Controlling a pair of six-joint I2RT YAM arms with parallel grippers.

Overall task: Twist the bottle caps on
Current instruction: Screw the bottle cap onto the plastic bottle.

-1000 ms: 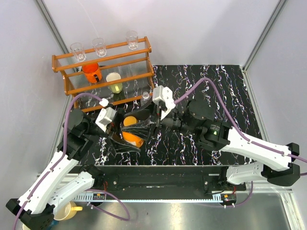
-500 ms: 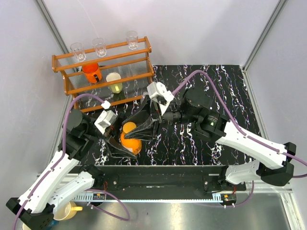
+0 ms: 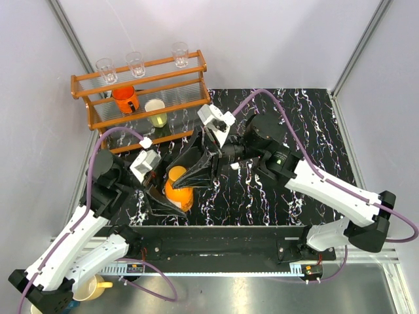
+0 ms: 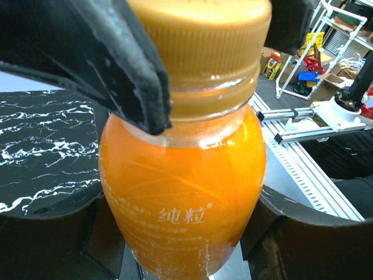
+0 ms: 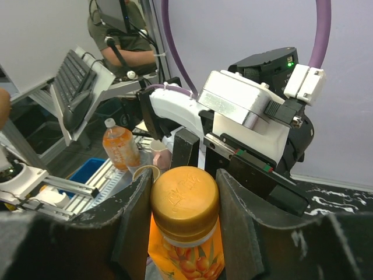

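Orange cap point(image 5: 185, 195) sits on the neck of the orange bottle point(image 4: 186, 192), over the front-left part of the black marbled table point(image 3: 308, 118). Nearest you, your left gripper point(image 4: 185, 248) clamps the bottle's body from both sides. Just past it, your right gripper point(image 5: 185, 217) has its jaws closed on the cap. Farther back, the wooden rack point(image 3: 163, 63) holds an orange mug point(image 3: 124, 99) and clear glasses point(image 3: 135, 63).

The left arm point(image 3: 65, 252) and right arm point(image 3: 327, 190) have white shells, black joints and looping purple cables point(image 5: 323, 29). The left tool point(image 3: 175, 195) and right tool point(image 3: 181, 174) are black-fingered. One joint seemingly carries a green light point(image 5: 288, 65).
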